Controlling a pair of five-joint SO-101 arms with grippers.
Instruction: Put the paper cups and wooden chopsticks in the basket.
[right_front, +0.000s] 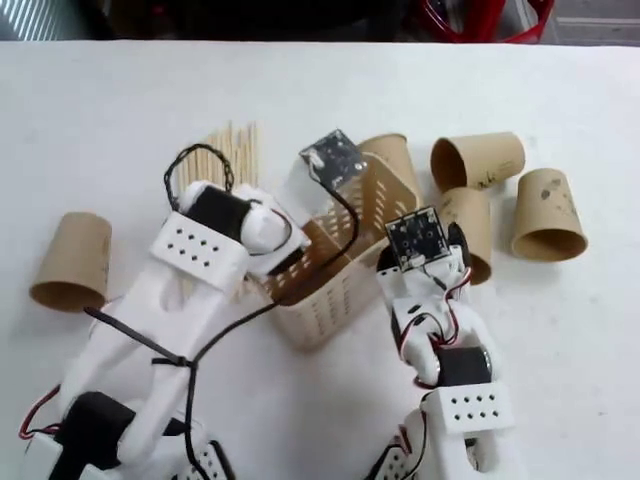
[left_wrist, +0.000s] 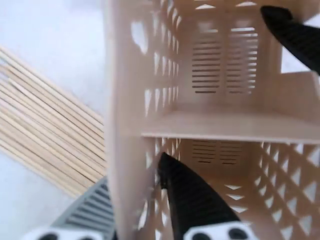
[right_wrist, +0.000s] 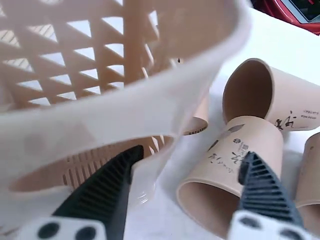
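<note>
Beige lattice plastic basket (right_front: 330, 300) sits tipped mid-table. Left gripper (left_wrist: 215, 85) spread wide inside it. Right gripper (right_wrist: 195, 155) open over a brown paper cup (right_wrist: 235, 165) lying just beside the basket's rim. Advice: centre the jaws on the cup wall and squeeze lightly, since it would crush easily. Pale wooden chopsticks (right_front: 232, 150) fanned beyond the basket.

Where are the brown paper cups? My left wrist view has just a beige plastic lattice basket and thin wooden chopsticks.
Observer: Four brown paper cups are clustered on the white table beside the beige lattice basket, near the right gripper.
Operator: Is it gripping one?
Observer: No, it is open, with one cup lying on its side right by its fingers.
Operator: Any others?
Observer: A fifth cup lies alone past the left arm.
</note>
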